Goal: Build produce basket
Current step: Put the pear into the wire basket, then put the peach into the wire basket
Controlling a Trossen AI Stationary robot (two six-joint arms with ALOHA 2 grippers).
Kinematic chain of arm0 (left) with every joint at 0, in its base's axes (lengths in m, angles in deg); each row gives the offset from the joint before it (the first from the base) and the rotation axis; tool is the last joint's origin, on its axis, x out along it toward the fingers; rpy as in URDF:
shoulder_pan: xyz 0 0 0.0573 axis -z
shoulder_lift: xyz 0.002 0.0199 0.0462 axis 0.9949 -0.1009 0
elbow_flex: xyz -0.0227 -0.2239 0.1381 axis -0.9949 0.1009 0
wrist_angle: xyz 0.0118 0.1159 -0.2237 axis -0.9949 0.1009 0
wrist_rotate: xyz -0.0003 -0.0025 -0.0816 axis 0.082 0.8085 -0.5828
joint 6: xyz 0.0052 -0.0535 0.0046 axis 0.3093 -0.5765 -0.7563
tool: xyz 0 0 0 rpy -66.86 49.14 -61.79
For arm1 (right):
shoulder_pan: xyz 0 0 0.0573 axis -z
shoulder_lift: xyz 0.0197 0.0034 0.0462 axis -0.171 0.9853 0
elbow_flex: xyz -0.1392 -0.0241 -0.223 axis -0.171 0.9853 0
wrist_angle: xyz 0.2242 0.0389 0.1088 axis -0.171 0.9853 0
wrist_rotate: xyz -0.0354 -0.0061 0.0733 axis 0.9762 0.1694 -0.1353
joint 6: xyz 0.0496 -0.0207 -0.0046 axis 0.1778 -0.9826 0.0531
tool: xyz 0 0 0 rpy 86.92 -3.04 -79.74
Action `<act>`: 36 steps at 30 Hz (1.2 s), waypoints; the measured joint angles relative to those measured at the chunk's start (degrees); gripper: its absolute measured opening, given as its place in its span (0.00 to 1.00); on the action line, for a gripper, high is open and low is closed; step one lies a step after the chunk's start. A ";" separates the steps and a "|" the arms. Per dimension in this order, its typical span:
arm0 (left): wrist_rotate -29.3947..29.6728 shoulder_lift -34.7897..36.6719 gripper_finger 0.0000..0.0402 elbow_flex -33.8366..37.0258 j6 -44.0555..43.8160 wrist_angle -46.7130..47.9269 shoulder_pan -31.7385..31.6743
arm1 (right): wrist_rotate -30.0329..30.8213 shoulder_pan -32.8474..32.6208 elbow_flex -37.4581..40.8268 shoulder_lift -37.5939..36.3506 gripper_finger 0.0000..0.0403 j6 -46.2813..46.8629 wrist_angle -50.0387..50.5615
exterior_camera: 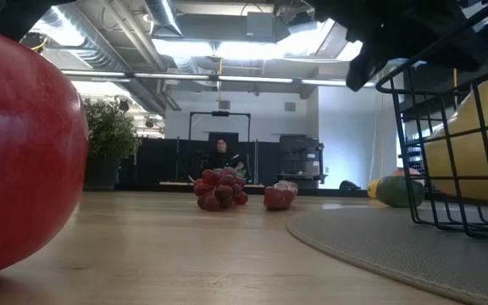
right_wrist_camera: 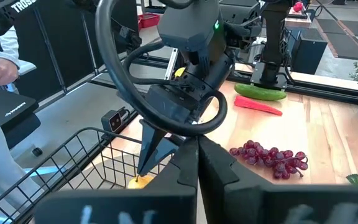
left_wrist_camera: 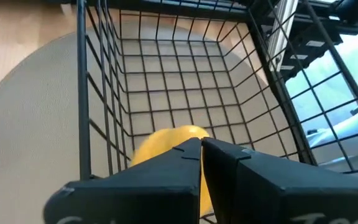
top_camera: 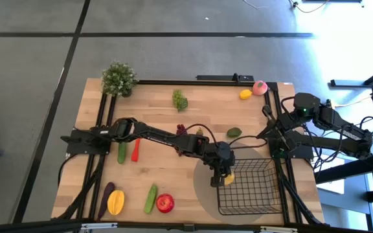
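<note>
- A potted plant (top_camera: 118,79) stands at the far left corner of the table (top_camera: 154,113), well away from the work.
- Scattered produce lies around: broccoli at the far middle, a lemon (top_camera: 245,94) and a peach (top_camera: 259,87) at the far right, an avocado (top_camera: 234,132) beside the left arm, and dark grapes (right_wrist_camera: 271,155) under that arm.
- A cucumber (top_camera: 122,152) and a red chili (top_camera: 135,149) lie side by side near the left arm's base.
- Along the near edge sit an eggplant (top_camera: 105,197), a star fruit, a second cucumber (top_camera: 151,198) and an apple (top_camera: 165,203).
- The basket (top_camera: 254,188) stands on a round mat (top_camera: 203,184) at the near right.
- The left hand (top_camera: 220,179) hangs at the basket's left rim with its fingers pressed together, empty.
- A yellow fruit (left_wrist_camera: 160,143), probably a pear, lies inside the basket just below that hand.
- The right hand (right_wrist_camera: 196,149) waits with fingers closed, back near the table's right edge.
</note>
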 joint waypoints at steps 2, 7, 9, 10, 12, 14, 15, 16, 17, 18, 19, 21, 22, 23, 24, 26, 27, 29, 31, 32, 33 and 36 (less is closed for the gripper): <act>-0.01 0.00 0.00 0.62 0.00 0.09 0.00 | 0.02 0.00 0.00 0.00 0.00 0.00 0.00; -0.01 0.00 0.00 1.66 0.00 0.14 0.00 | 0.04 0.00 -0.02 0.00 0.00 0.00 0.00; 0.05 0.00 0.00 1.66 0.04 0.14 0.00 | 0.04 0.00 0.00 0.02 0.00 0.00 0.00; 0.19 0.00 0.00 1.66 0.03 0.14 0.00 | 0.04 0.00 0.00 0.01 0.00 0.00 0.00; 1.08 0.00 0.00 1.66 0.04 0.14 0.02 | 0.04 0.00 0.00 0.01 0.00 0.00 0.00; 3.10 0.00 0.00 1.66 0.07 0.17 0.04 | 0.04 0.00 0.00 0.00 0.00 0.00 0.00; 4.10 0.00 0.00 1.66 0.07 0.17 0.04 | 0.04 0.00 0.00 0.00 0.00 0.00 0.00; 4.79 0.00 0.00 1.66 0.12 0.20 0.02 | 0.04 0.00 -0.01 0.00 0.00 0.00 0.00; 5.00 0.00 0.00 1.66 0.41 0.23 0.00 | 0.04 0.00 0.00 0.00 0.00 0.00 0.00; 5.02 0.00 0.00 1.66 0.89 0.25 0.00 | 0.04 0.01 0.00 0.00 0.00 0.00 0.00; 5.04 0.00 0.00 1.66 1.11 0.25 0.00 | 0.04 0.00 -0.02 0.00 0.00 0.00 -0.02; 5.04 0.00 0.00 1.66 1.18 0.27 0.02 | 0.04 0.00 0.00 0.00 0.00 0.00 -0.02; 5.04 0.00 0.00 1.66 1.18 0.35 0.04 | 0.04 0.00 0.00 0.00 0.00 0.00 -0.02; 5.04 0.00 0.00 1.66 1.18 0.42 0.04 | 0.04 0.00 -0.01 0.00 0.00 0.00 -0.01; 5.04 0.00 0.00 1.66 1.18 0.45 0.02 | 0.04 0.01 0.00 0.00 0.00 0.00 -0.01; 5.07 0.00 0.01 1.66 1.18 0.47 -0.05 | 0.04 0.01 0.00 0.00 0.00 0.00 0.00; 5.07 0.00 0.02 1.66 1.18 0.47 -0.07 | 0.04 0.01 0.00 0.00 0.00 0.00 -0.01; 5.13 0.00 0.05 1.66 1.18 0.46 -0.11 | 0.04 0.02 0.00 0.00 0.00 0.00 -0.02; 5.42 0.00 0.09 1.66 0.66 0.49 -0.13 | 0.04 0.00 -0.02 0.00 0.00 0.00 -0.02; 5.86 0.00 0.11 1.66 0.21 0.51 -0.13 | 0.04 0.00 0.00 0.00 0.00 0.00 0.00; 6.37 0.00 0.13 1.66 0.06 0.52 -0.12 | 0.07 0.00 0.00 0.00 0.00 0.00 0.00; 7.27 0.00 0.17 1.66 0.04 0.42 -0.13 | 0.07 0.01 0.00 0.00 0.00 0.00 -0.01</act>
